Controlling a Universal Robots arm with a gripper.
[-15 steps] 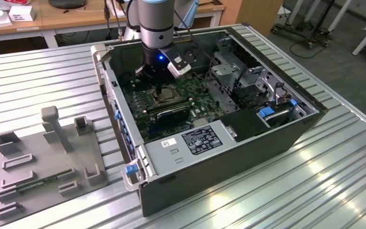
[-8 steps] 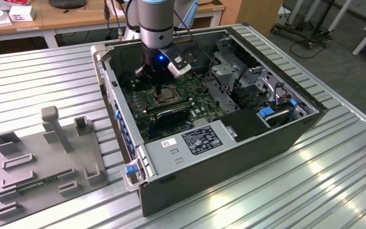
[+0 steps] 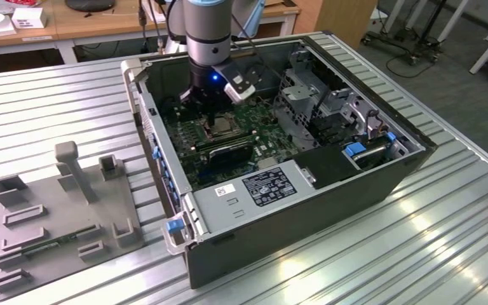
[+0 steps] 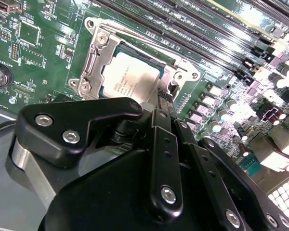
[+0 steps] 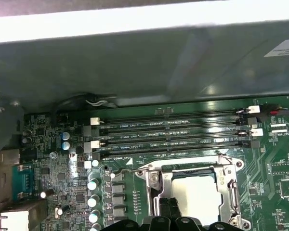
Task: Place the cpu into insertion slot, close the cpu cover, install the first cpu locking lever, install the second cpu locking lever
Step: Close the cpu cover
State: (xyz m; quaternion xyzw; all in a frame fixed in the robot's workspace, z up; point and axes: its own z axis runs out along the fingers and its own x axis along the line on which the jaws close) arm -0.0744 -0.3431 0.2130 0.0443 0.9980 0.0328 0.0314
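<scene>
The cpu [image 4: 130, 79] lies flat in the insertion slot [image 4: 192, 74] on the green motherboard, its silver top showing. The cpu cover [image 4: 94, 62], a silvery frame, lies down around it. A thin wire lever [image 4: 135, 34] runs along one side of the socket. My gripper [image 4: 164, 98] is shut, its black fingertips together just above the socket's edge beside the cpu, with nothing seen between them. In the first wrist view the gripper [image 5: 167, 206] hangs over the cover [image 5: 231, 192] next to the cpu [image 5: 202, 192]. In the exterior view the gripper [image 3: 211, 113] reaches down into the open computer case over the cpu [image 3: 221, 126].
Long black memory slots [image 5: 173, 137] run close beside the socket. The case walls [image 3: 150, 127] and a metal drive cage [image 3: 312, 101] hem the arm in. A grey fixture plate [image 3: 58, 216] lies on the ribbed table at the exterior view's left.
</scene>
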